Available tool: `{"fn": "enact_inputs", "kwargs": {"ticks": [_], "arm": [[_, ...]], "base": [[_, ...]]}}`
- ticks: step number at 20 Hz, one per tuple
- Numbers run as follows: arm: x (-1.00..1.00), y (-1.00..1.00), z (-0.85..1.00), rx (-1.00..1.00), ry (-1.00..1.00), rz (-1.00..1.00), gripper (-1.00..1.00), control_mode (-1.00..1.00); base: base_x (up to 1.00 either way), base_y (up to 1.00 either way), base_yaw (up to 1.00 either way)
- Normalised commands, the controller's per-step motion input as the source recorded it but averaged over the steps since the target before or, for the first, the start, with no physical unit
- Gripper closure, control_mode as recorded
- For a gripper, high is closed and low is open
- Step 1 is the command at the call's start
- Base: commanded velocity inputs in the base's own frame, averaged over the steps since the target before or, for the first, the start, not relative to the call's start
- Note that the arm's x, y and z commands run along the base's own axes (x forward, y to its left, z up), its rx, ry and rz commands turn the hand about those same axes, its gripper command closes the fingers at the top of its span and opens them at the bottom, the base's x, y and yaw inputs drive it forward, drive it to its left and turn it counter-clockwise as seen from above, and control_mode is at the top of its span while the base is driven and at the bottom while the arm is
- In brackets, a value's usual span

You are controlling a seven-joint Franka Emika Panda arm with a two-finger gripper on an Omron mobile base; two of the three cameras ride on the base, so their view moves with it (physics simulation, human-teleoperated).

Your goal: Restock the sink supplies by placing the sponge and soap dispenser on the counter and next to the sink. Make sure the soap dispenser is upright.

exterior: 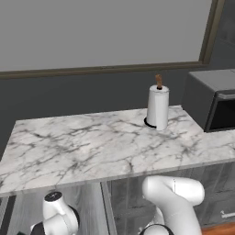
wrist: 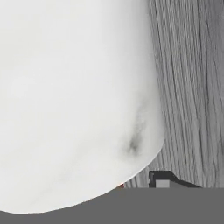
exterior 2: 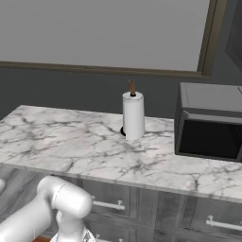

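Veined white marble counter (exterior: pixel 82 147), cylindrical paper-towel roll (exterior: pixel 158 108) standing upright, boxy dark microwave (exterior 2: pixel 210 122), end effector's opening cannot be told

**Marble, wood grain and matt steel in a rendered kitchen**

The counter (exterior: pixel 92 147) is showing as polished white marble with grey veins and a thin pale edge. A paper towel roll (exterior: pixel 158 108) is standing on it, its paper looking soft and matt around a brown wooden-looking spindle. The microwave (exterior 2: pixel 210 120) is presenting a dull grey metal-like casing and a darker, slightly glossy door. Cabinet fronts (exterior 2: pixel 142 208) below are wearing a grey wood grain with smooth pale handles. In the hand view, a pale grey-white object (wrist: pixel 74 100) is looking smooth, faintly mottled, against grey streaked wood grain (wrist: pixel 192 87).
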Motion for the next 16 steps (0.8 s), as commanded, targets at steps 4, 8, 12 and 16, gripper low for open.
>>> {"fn": "enact_inputs", "kwargs": {"ticks": [4,8,12,16], "arm": [[0.11,0.0,0.0,0.0,0.0,0.0,1.0,-1.0],[0.03,0.05,0.04,0.0,0.0,0.0,1.0,-1.0],[-0.41,0.0,0.59,0.0,-0.05,0.0,1.0,-1.0],[-0.47,0.0,0.81,0.03,-0.04,-0.03,1.0,-1.0]], "base": [[0.0,0.0,0.0],[0.0,0.0,0.0],[0.0,0.0,0.0],[0.0,0.0,0.0]]}}
